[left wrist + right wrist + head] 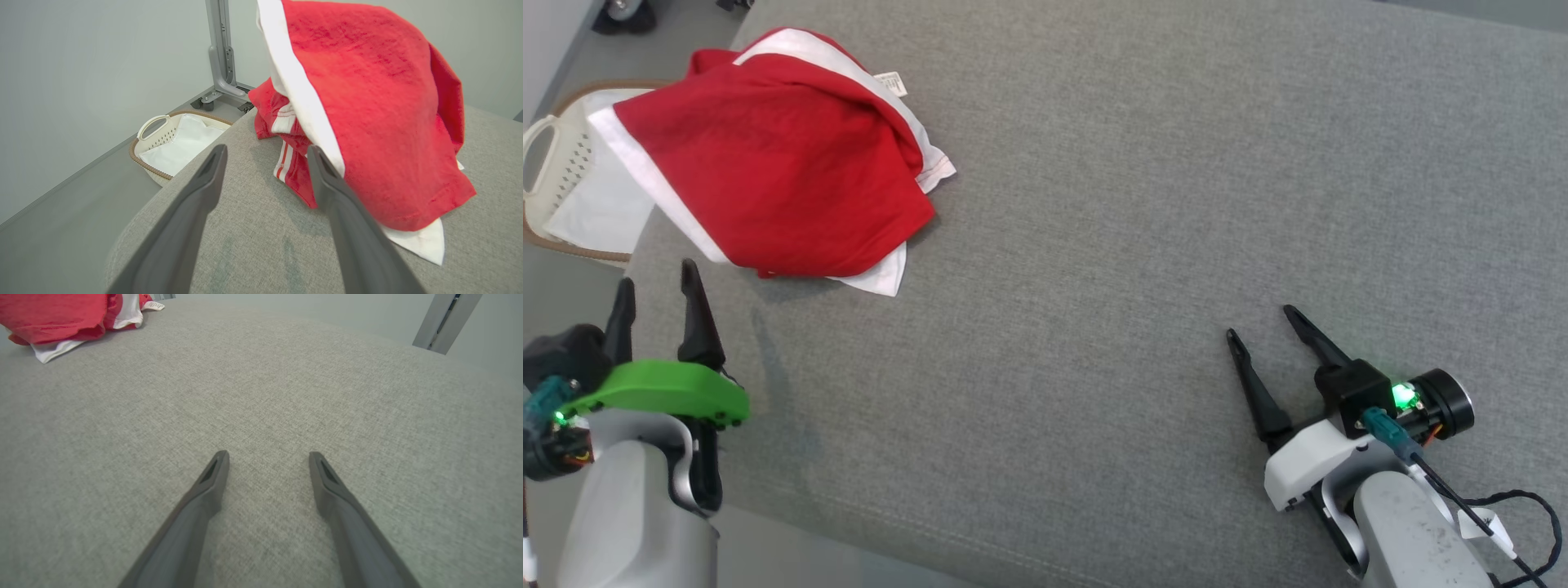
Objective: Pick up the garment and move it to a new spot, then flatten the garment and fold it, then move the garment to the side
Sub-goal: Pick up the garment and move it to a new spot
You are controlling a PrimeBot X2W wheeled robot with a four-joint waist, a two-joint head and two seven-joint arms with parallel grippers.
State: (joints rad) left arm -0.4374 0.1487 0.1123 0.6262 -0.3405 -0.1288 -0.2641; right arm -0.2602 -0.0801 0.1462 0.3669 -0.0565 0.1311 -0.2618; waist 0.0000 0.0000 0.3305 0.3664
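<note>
Crumpled red cloth garment with white bands [784,163]: heaped at upper left of the head view, on the grey woven upholstered surface [1135,212], close to that surface's left edge. Small white care label [890,82] turned up at the heap's top. White hem corner poking out at its lower right. Not yet lifted, so judged at the first pick-up.

Left gripper [658,273]: lower left of the head view, just below the heap, jaws spread wide, holding nothing. In the left wrist view, right-hand finger [347,212] overlapping the red cloth. Touching it or merely in front of it: hard to tell from that angle.

Right gripper [1260,321]: lower right of the head view, well apart from the garment, jaws spread, empty, over bare fabric.

For a clean pick:
- Better to pinch a hem or white band than to bite the whole bundle.
- Take it high on the heap and lift clear before carrying, so no fold drags.
- Likely worth bringing the right gripper across for a second corner.

Edges: rounded left edge just beside the heap. Pale perforated plastic laundry basket [543,135] with white cloth inside on the floor beyond, far left. Some risk of cloth sliding off that way.

Room: wide bare stretch across centre and right of the head view, the fair choice for a new spot. Grey metal stand post [222,53] at the top of the left wrist view, seemingly out of the way.
</note>
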